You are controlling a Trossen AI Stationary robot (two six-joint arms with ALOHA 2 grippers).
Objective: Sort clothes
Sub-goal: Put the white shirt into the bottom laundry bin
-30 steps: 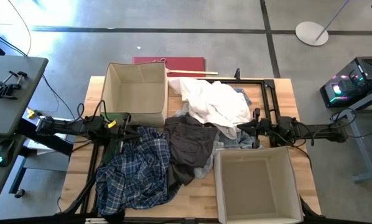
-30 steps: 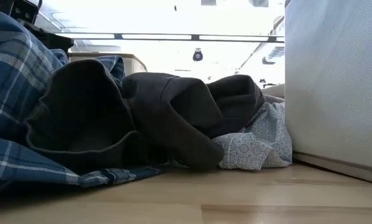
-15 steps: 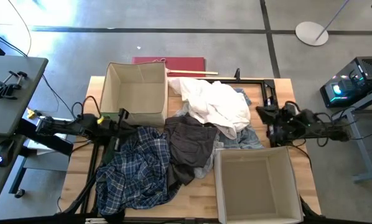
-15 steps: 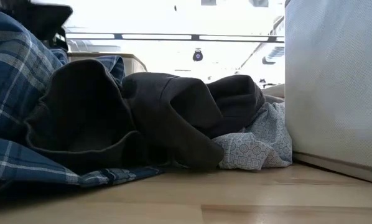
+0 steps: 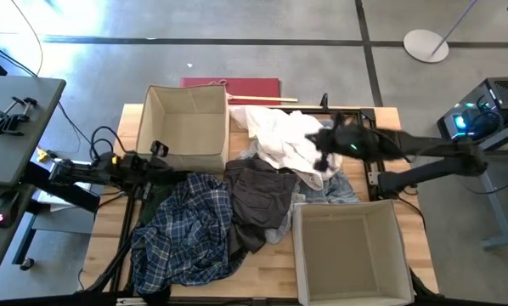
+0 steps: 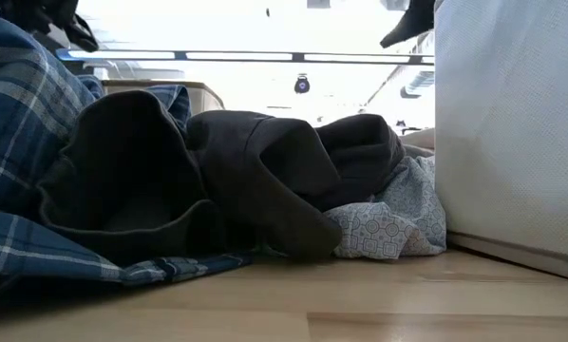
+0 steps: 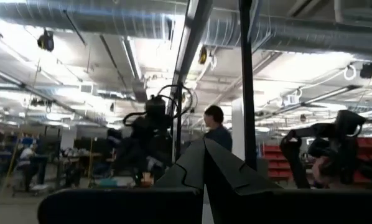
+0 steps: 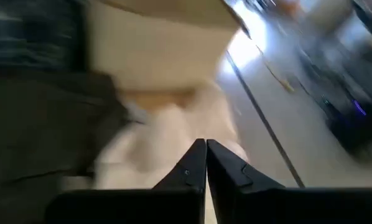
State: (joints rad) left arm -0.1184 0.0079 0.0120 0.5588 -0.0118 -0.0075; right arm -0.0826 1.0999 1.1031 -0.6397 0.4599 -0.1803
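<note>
— Where was the right gripper [image 5: 324, 153]?
— Above the white garment [image 5: 284, 140], fingers pressed together, empty.
— The left gripper [image 7: 203, 163]?
— Clenched too, by the far beige box [image 5: 186, 127]. The plaid shirt [image 5: 186, 234] and dark grey garment [image 5: 254, 195] lay mid-table.

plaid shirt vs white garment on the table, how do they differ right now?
The plaid shirt is blue-and-white checked; the white garment is plain. The plaid shirt lies at the table's front-left edge beside the dark grey garment; the white garment sits at the back, by the far box. The right gripper is over the white garment; nothing is over the shirt. Both lie crumpled, unsorted.
</note>
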